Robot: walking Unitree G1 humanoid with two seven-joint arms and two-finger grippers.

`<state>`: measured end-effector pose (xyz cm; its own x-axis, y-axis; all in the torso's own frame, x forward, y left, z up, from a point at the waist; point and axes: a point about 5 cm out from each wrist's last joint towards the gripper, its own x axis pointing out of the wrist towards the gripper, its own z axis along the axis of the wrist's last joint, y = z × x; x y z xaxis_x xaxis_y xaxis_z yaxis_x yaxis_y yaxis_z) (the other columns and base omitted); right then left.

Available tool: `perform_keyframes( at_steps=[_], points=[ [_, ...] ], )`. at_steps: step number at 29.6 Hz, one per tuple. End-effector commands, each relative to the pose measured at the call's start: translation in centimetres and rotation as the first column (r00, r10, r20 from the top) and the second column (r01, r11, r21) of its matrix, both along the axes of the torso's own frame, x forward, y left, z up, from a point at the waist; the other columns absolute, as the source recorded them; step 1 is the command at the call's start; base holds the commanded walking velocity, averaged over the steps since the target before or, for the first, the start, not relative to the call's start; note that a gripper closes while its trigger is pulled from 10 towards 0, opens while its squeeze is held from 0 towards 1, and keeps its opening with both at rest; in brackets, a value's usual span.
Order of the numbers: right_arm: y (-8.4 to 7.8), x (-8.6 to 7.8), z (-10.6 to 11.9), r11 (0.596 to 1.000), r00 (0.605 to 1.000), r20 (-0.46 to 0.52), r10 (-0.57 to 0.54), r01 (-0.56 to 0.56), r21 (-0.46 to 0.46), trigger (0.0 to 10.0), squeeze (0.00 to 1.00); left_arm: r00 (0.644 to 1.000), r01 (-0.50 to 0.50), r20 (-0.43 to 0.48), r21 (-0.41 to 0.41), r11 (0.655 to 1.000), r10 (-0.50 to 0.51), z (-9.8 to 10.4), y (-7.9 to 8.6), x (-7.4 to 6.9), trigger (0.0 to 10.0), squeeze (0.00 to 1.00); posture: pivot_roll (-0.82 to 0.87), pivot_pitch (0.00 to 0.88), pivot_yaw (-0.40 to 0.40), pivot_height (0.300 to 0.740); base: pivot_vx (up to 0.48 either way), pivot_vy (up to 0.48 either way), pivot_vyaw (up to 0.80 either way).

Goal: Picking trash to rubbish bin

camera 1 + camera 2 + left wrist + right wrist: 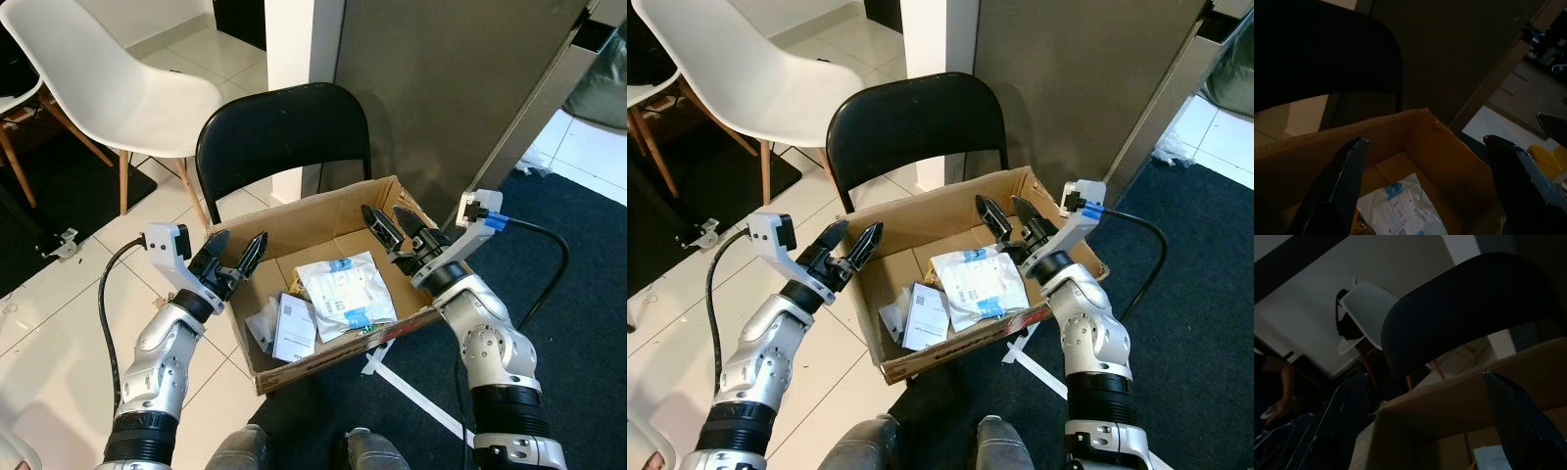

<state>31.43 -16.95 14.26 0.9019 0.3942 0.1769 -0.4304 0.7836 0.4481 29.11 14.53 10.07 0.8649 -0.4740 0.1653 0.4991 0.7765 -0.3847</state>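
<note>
Cardboard box [294, 220] serving as rubbish bin, on seat of black chair [284, 132]. Inside: white plastic mailer [345, 292] at centre, papers [292, 328] beside it toward near left corner. Left gripper [237, 253] over left wall, jaws parted, empty. Right gripper [394, 227] over right wall, jaws parted, empty. White chair [108, 78] well off to left. Likely step: release done or box about to be handled. Best kept level, jaws clear of rim, flap and tape strip [411, 392] avoided.

black chair [284, 132] | white chair [108, 83] behind | dark rug [578, 284]
</note>
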Motion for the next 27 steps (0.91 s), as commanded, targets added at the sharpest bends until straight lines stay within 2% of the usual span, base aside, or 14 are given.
perform_keyframes(
  at_steps=[1,9,18,27],
  points=[
    [0.0,0.1,-0.2,1.0,1.0,-0.001,-0.02,0.02,-0.01,10.0,0.0,1.0,-0.001,-0.022,0.009,1.0,0.002,-0.7,-0.2,-0.1,10.0,0.0,-0.04,0.134,-0.004,0.74,0.0,0.0,0.0],
    [0.4,0.5,0.1,0.998,0.999,0.018,-0.03,0.031,-0.048,10.0,0.0,1.0,0.007,-0.017,0.02,1.0,-0.006,-0.6,-0.5,0.2,10.0,0.0,-0.08,0.141,0.016,0.74,0.0,0.0,0.0],
    [0.7,0.7,0.0,0.998,0.999,0.016,-0.039,0.039,-0.04,10.0,0.0,1.0,0.01,-0.02,0.039,0.999,-0.01,-0.6,-0.3,0.6,10.0,0.0,-0.06,0.131,0.02,0.74,0.0,0.0,0.0],
    [0.8,1.7,0.0,0.998,0.999,0.014,-0.036,0.037,-0.058,10.0,0.0,0.999,0.009,-0.034,0.041,0.999,-0.008,-0.7,-0.5,1.6,10.0,0.0,-0.05,0.094,0.013,0.74,0.0,0.0,0.0]
  ],
)
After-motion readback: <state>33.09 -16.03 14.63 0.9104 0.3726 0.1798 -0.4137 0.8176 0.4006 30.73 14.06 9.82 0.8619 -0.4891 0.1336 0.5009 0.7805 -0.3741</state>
